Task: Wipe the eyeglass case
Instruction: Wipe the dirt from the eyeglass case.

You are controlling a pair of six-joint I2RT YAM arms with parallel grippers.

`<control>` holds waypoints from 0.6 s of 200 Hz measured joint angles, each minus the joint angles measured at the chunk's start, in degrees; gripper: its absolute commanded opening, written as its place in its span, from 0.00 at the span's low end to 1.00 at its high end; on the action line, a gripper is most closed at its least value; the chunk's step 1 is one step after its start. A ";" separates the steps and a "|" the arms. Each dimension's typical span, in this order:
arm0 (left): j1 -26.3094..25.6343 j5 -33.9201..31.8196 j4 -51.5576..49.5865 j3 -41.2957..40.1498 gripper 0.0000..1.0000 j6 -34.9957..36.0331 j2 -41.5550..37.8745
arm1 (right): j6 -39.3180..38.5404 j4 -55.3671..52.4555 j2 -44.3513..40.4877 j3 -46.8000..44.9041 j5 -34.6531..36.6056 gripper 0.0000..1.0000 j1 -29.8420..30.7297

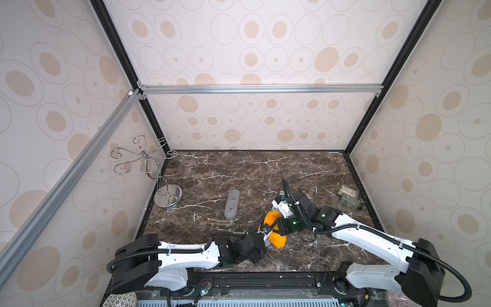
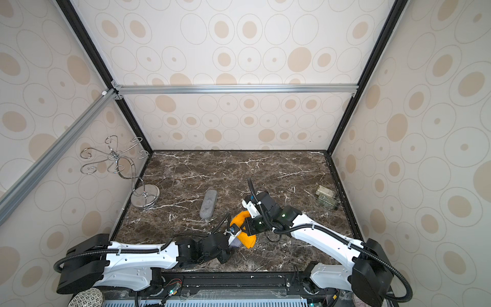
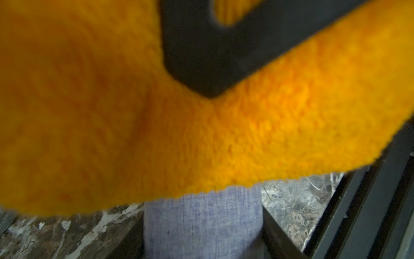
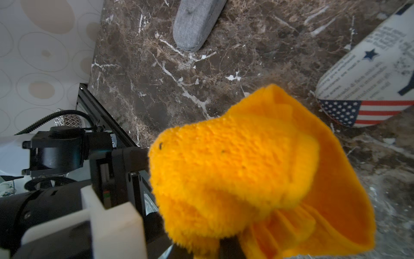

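In both top views, at the left edge of the frame, a chrome wire stand [image 1: 148,164] rises from its round base at the corner of the dark marble table [image 1: 239,170]. To its right, near mid-frame, a grey fabric case [image 1: 232,204] lies flat on the marble, apart from both arms. At lower centre, the left claw [image 1: 266,238] is clamped well open on a blue-grey eyeglass case [image 3: 202,226]. The left wrist view shows the case's woven end between the dark fingers [image 3: 272,242]. An orange cloth [image 1: 275,226] drapes over the rest of the case and touches it. Just to the right, the right claw [image 1: 281,229] is fully closed and pinches a bunched fold of the cloth, as the right wrist view shows. Under the right arm, a flag-print case [image 4: 367,80] with stars, stripes and newsprint lettering lies on the table near the cloth. Toward the right edge, two small boxy objects [image 1: 349,198] sit side by side near the wall. What they are cannot be told.
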 measured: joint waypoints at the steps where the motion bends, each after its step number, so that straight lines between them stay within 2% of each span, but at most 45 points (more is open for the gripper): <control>1: -0.07 -0.04 0.00 0.00 0.55 0.00 -0.07 | 0.02 -0.26 0.04 0.15 0.31 0.00 0.00; 32: -0.81 -0.39 0.00 -0.07 0.54 0.00 -2.23 | -0.79 -6.71 1.01 2.99 9.05 0.00 -0.63; 58: -1.31 -0.68 0.35 -0.55 0.53 -0.02 -4.35 | -1.18 -8.81 0.15 3.26 12.66 0.00 -2.08; 84: -1.44 -1.01 0.79 -0.94 0.52 -0.02 -4.83 | -1.92 -8.26 -0.31 3.23 10.38 0.00 -2.36; 120: -1.46 -1.81 0.76 -0.94 0.50 -0.04 -3.61 | -1.01 -1.86 -0.33 0.87 3.56 0.00 0.37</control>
